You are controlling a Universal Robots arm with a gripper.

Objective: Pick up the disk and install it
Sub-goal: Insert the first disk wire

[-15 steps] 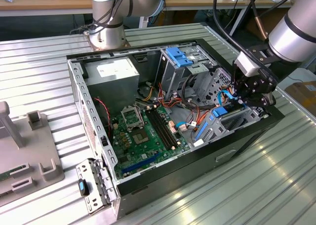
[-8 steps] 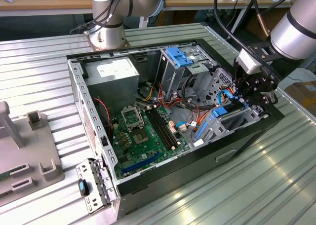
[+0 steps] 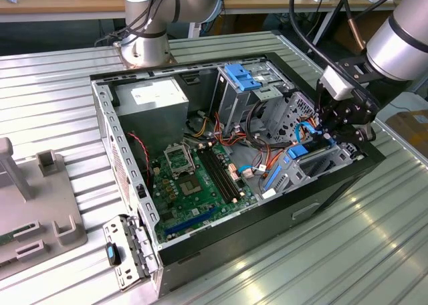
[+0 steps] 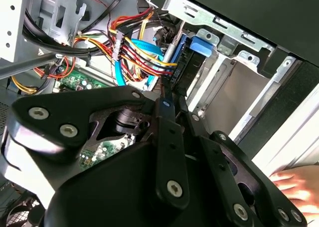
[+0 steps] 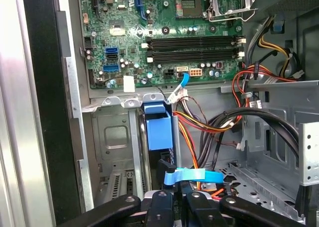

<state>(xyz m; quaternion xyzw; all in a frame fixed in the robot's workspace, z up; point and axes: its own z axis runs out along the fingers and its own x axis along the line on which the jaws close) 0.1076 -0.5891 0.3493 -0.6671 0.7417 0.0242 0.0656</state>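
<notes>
Table point(image 3: 374, 251): a ribbed metal surface is carrying the open computer case; nothing on it is bearing writing I can read.
Computer case point(image 3: 134, 184): it is lying on its side in the middle of the table with the green motherboard point(image 3: 194, 184) showing; the grey power supply point(image 3: 157, 97) in the far corner is wearing a white label too small to read.
Arm point(image 3: 408, 41): it is reaching in over the case's edge on the exterior view's right and pointing steeply down into the drive bay.
Gripper point(image 3: 332, 132): its black fingers point(image 4: 167, 137) are sitting close together, grasping the disk's edge.
Disk point(image 3: 313, 152): it is sitting in the drive bay by that same edge, its blue bracket point(image 5: 159, 132) showing in the first wrist view; no label is legible.
Hand point(image 4: 294, 184): a person's hand is resting just outside the case wall.
</notes>
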